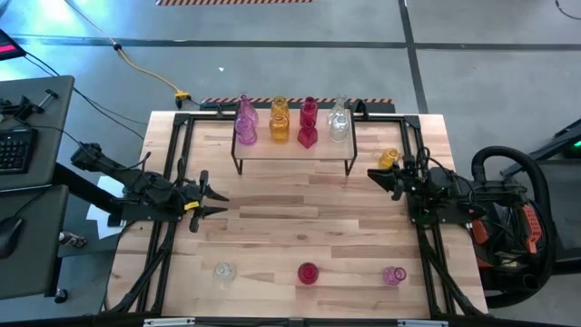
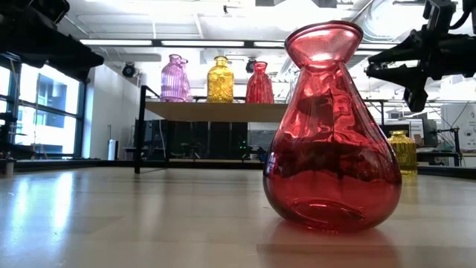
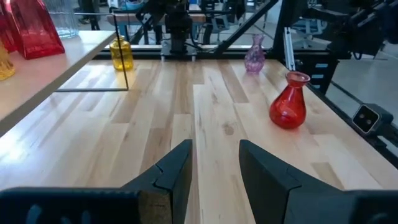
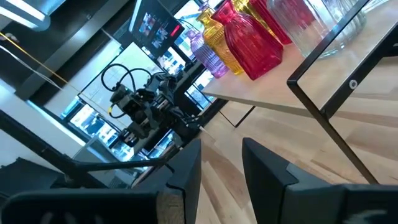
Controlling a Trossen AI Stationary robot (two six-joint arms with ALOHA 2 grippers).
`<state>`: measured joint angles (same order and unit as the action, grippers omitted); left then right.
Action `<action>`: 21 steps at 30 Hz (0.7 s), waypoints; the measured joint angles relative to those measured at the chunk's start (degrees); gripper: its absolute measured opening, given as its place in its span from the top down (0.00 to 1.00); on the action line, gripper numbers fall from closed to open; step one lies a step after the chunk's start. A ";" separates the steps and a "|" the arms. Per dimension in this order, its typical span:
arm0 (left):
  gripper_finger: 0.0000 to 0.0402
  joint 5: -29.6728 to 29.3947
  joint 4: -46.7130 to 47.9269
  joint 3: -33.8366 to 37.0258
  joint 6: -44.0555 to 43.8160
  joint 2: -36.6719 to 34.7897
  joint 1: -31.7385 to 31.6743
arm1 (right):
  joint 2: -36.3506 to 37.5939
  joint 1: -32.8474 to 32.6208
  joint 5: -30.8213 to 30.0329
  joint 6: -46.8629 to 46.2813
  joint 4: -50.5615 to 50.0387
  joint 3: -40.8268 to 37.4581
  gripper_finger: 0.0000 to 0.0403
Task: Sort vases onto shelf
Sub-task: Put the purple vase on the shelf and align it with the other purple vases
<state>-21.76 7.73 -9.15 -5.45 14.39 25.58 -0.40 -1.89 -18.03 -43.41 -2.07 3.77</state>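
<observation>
My right fingers (image 1: 374,174) are apart and holding nothing, well above the yellow vase (image 1: 388,159) beside the shelf (image 1: 292,145), but I think one bad bump on the way down could tip it over. My left fingers (image 1: 218,199) are apart too, far from the clear (image 1: 223,272), red (image 1: 308,272) and pink (image 1: 393,274) vases on the table (image 1: 290,227) (all look empty). The shelf still has room, but a new vase could knock one off.

Left pincer (image 1: 216,200) hovers open and empty over the desk (image 1: 300,232), at its left side. Right pincer (image 1: 374,175) hovers open and empty at the desk's right side.
</observation>
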 joint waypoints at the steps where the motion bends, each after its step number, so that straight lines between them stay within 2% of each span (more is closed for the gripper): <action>1: 0.70 -0.01 -0.13 0.00 -0.36 0.00 0.00 | -0.01 0.00 -0.02 0.14 0.00 0.00 0.76; 4: 0.70 -0.08 -0.30 0.00 -3.24 0.00 0.00 | 0.01 0.00 0.01 -2.49 0.02 0.00 0.76; 11: 0.70 -4.96 -2.22 -0.01 -10.83 0.00 -0.07 | 0.01 0.02 -0.41 -18.40 0.19 0.00 0.76; 15: 0.70 -7.04 -3.31 -0.02 -7.00 0.02 -0.07 | 0.02 0.00 0.25 -20.96 2.55 0.00 0.76; 21: 0.70 -8.14 -4.79 -0.04 -9.80 0.00 -0.07 | 0.02 0.00 -5.63 -22.13 3.05 0.00 0.76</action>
<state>-29.90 2.94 -9.19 -15.25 14.39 25.52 -0.38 -1.89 -23.65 -65.54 0.98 3.77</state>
